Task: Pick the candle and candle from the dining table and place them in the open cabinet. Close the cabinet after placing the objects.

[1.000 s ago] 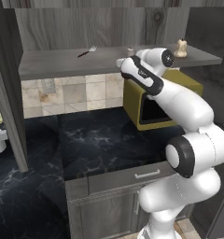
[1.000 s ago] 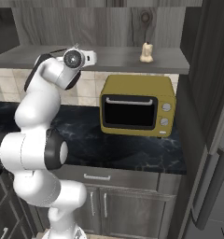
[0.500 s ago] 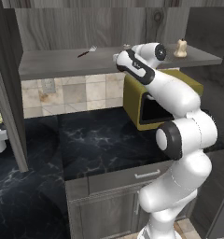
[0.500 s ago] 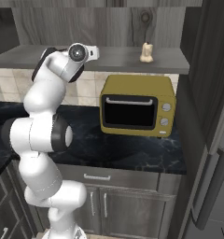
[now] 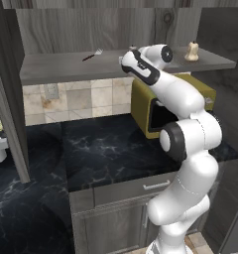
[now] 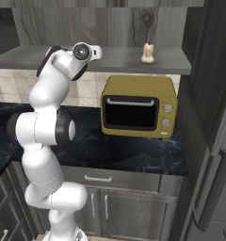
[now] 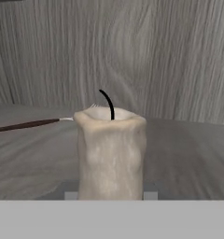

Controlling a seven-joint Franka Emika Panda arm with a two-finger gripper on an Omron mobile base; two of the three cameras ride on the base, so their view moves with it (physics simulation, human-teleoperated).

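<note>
My gripper (image 7: 110, 193) is shut on a cream lumpy candle (image 7: 111, 154) with a curved black wick, held upright just over the grey inner shelf (image 7: 188, 154) of the open cabinet. From the left base view the gripper (image 5: 131, 51) reaches over the shelf's front edge (image 5: 56, 67), near its middle. A second candle (image 5: 191, 51) (image 6: 148, 52) stands on the right end of the same shelf (image 6: 30, 59), well apart from the hand. The dining table is out of view.
A fork (image 5: 92, 54) (image 7: 30, 124) lies on the shelf left of the hand. A yellow microwave (image 6: 138, 107) (image 5: 150, 111) sits on the black counter (image 5: 106, 154) under the shelf. Open cabinet doors (image 5: 7, 99) (image 6: 213, 70) flank the shelf.
The hand has risen a little and pushed in over the shelf, while the arm's elbow swung more upright. The candle stays in the grip; the second candle and fork have not moved.
</note>
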